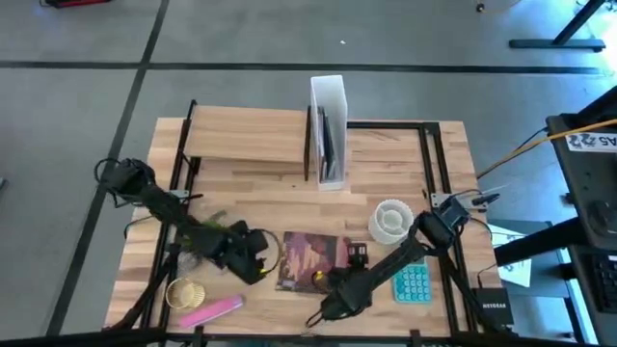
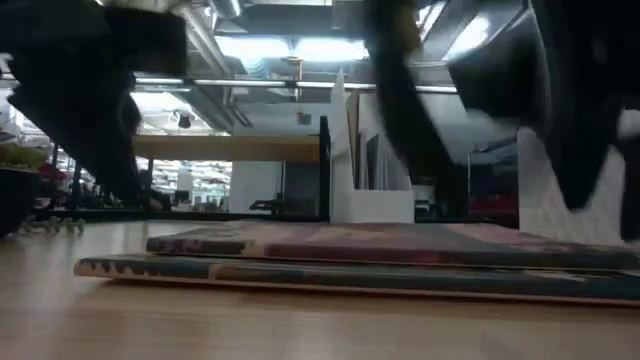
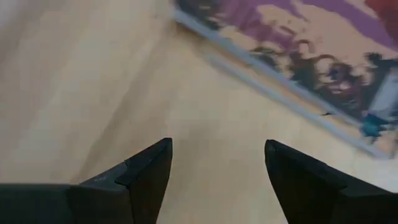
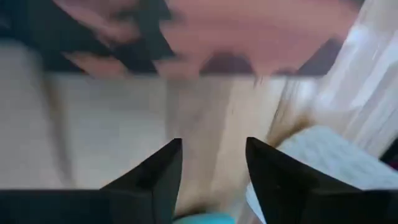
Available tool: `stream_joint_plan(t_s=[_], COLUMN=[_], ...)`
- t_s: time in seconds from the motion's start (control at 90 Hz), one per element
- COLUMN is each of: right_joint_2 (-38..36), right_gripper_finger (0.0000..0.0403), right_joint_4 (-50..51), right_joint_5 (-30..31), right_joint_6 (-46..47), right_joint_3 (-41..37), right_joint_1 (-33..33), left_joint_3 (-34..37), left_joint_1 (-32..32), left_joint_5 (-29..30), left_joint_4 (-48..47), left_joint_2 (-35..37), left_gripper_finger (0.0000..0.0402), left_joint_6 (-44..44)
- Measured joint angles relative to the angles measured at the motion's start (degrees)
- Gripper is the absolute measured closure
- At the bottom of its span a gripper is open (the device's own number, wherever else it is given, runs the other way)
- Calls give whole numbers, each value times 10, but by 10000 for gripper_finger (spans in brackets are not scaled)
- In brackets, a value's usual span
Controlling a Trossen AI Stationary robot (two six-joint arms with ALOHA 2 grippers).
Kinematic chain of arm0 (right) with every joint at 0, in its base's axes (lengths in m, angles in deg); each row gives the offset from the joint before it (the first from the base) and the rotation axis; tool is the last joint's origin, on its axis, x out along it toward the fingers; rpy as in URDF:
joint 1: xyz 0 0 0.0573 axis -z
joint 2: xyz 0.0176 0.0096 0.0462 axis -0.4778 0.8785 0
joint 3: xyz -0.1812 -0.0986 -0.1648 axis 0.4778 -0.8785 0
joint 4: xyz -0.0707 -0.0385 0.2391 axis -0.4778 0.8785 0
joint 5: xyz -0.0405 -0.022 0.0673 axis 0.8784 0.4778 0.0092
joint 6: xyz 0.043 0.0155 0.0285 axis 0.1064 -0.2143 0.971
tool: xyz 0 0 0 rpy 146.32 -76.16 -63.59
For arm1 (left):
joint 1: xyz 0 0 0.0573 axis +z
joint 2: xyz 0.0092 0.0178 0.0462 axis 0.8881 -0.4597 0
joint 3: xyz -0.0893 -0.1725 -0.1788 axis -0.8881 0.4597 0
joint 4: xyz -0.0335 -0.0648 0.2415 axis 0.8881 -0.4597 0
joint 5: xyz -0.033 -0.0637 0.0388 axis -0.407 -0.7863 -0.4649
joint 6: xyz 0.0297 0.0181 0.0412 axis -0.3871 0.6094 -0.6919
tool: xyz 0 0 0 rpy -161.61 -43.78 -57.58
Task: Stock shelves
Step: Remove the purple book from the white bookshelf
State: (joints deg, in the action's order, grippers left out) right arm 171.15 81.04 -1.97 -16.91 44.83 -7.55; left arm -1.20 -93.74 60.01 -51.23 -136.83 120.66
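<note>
Left gripper (image 1: 258,258) spread, empty, just beside book (image 1: 310,260). Right gripper (image 1: 328,306) parted, empty, below book's corner; teal tray (image 1: 413,282), white roll (image 1: 390,219) behind it.

Raised light-wood shelf (image 1: 253,136), white file box (image 1: 329,130) upright beside it

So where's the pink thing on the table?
In the high view, the pink thing lies at the table's front edge on the left side, just beside the gold ring and in front of the left gripper.
</note>
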Motion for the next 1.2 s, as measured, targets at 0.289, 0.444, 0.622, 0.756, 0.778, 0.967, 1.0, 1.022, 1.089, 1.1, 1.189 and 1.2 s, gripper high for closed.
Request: stream_joint_plan(t_s=[0.289, 0.444, 0.622, 0.756, 0.778, 0.967, 1.0, 1.022, 1.089, 1.1, 1.189, 1.2], right_joint_2=[-29, -28, -29, -40, -45, -92, -100, -105, -116, -117, -116, -116], right_gripper_finger=[270, 270, 270, 270, 270, 270, 270, 270, 270, 270, 270, 270], right_joint_4=[-124, -132, -142, -136, -133, -148, -160, -173, -228, -239, -292, -292], right_joint_5=[31, 60, 10, 18, 23, 53, 53, 54, 52, 51, 41, 41], right_joint_6=[-60, -72, -72, -65, -61, -8, 0, 2, 9, 9, 6, 5], right_joint_3=[-42, -34, -29, -29, -28, -27, -27, -27, -27, -27, -26, -26], right_joint_1=[24, 32, 34, 16, 12, -22, -28, -33, -48, -50, -64, -66], left_joint_3=[30, 30, 31, 31, 31, 30, 30, 30, 31, 31, 30, 30], left_joint_1=[52, 52, 45, 32, 31, 16, 16, 16, 18, 19, 27, 28], left_joint_5=[-47, -43, -38, -40, -42, -52, -50, -47, -35, -33, -24, -24], left_joint_4=[144, 149, 149, 151, 152, 137, 135, 133, 134, 134, 136, 136], left_joint_2=[-49, -48, -47, -40, -39, -1, 7, 11, 22, 24, 31, 32], left_gripper_finger=[163, 163, 163, 163, 163, 163, 163, 163, 163, 163, 163, 163], left_joint_6=[-59, -65, -59, -42, -38, -15, -16, -18, -24, -25, -33, -33])
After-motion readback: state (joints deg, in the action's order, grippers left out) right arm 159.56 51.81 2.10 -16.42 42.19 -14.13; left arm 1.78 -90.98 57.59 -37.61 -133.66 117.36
